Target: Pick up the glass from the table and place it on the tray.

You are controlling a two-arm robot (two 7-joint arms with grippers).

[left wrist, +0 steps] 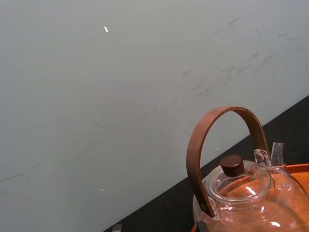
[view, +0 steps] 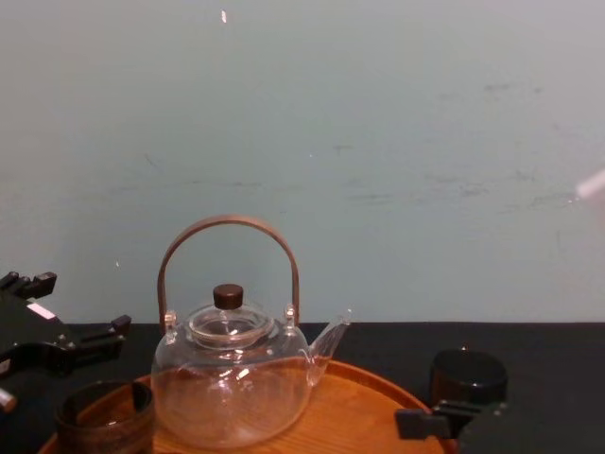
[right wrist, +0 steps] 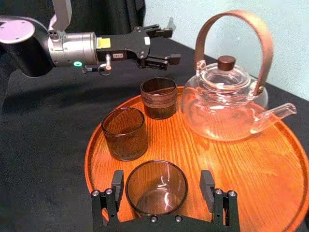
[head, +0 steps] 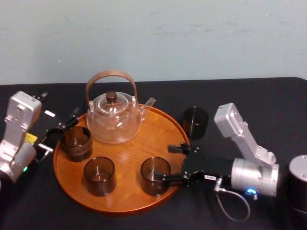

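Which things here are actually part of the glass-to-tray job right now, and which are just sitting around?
Job:
- glass, standing inside the open right end effector
- tray under it
- table

Lying about:
- teapot
- ridged cup
- second glass on the tray
- dark glass on the table, right of the tray
- left end effector, by the ridged cup

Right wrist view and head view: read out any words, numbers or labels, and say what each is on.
Nothing is readable.
Yellow sticker on the left arm's silver wrist: print too small.
White label on the black left end effector: characters blurred.
Second white label on the right arm's black wrist: blurred.
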